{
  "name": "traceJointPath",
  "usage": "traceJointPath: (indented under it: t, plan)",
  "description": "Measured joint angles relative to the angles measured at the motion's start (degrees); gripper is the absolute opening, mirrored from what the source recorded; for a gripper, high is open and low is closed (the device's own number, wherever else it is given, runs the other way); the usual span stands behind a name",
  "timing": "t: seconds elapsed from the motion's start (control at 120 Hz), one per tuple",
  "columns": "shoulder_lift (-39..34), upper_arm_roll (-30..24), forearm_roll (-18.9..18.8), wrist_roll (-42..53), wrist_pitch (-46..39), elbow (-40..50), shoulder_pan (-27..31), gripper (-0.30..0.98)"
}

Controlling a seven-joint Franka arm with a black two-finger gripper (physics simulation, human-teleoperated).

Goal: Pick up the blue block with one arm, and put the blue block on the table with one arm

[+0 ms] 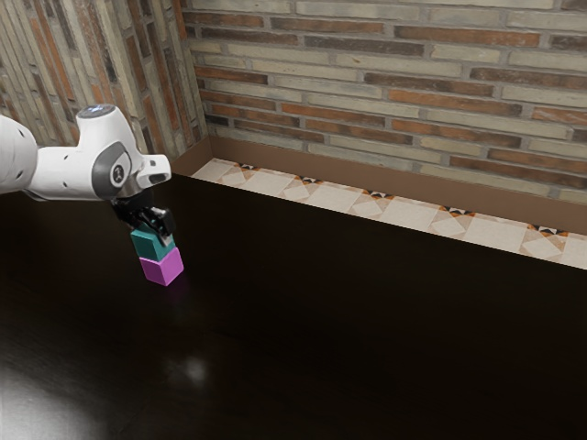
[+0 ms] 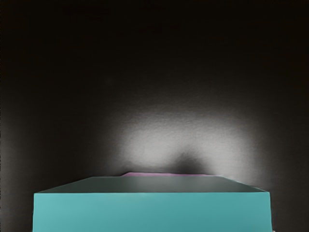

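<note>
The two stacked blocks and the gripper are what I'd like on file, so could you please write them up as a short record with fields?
upper block: blue-green, directly above the pink one
lower block: pink, on the table
table: dark, glossy
gripper: black, at the top of the blue-green block; grip on it cannot be judged
arm: white, entering from the exterior view's left
background: brick wall, patterned floor tiles
task status: blue-green block not on the table itself
</note>
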State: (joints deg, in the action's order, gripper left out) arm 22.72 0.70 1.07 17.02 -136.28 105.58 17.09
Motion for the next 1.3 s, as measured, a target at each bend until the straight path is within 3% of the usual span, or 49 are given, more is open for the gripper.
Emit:
traceJointPath:
  t: [0.15, 0.55, 0.742, 1.15, 1.3]
  plan:
    - [0.0, 0.0, 0.1, -0.1, -0.1, 0.0, 0.0, 0.42]
    - [-0.6, 0.0, -0.1, -0.6, 0.2, -0.1, -0.3, 0.38]
    - [-0.1, 0.0, -0.9, -0.9, 0.8, -3.7, -6.4, 0.37]
    - [7.1, 0.1, 0.1, -1.3, 1.8, -7.9, -9.8, 0.37]
    - [7.4, 0.1, 0.5, -1.1, 1.9, -8.0, -9.9, 0.51]
